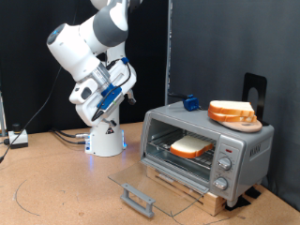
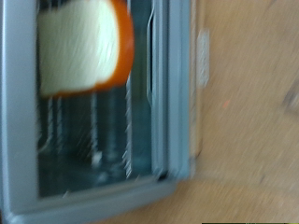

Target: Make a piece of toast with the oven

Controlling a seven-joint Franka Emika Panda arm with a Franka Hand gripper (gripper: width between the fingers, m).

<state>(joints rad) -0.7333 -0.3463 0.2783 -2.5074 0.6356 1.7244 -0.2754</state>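
Note:
The oven (image 1: 246, 148) stands on a wooden board at the exterior view's right. Its glass door (image 1: 155, 183) is folded down flat, with the light grey bar handle (image 1: 138, 199) at the front. The piece of toast (image 1: 192, 145) lies on the wire rack inside. In the wrist view the piece of toast (image 2: 84, 47) lies on the rack (image 2: 93, 131) inside the oven's frame (image 2: 173, 93). My gripper (image 1: 120, 77) hangs in the air well to the exterior view's left of the oven, apart from it. Its fingers do not show in the wrist view, and nothing is seen held.
A stack of similar bread slices (image 1: 232, 113) sits on the oven's roof, beside a small blue object (image 1: 190, 103). Two round knobs (image 1: 224, 165) run down the oven's front. The robot's base (image 1: 105, 141) stands on the wooden table (image 1: 66, 187). Cables (image 1: 19, 141) lie at the exterior view's far left.

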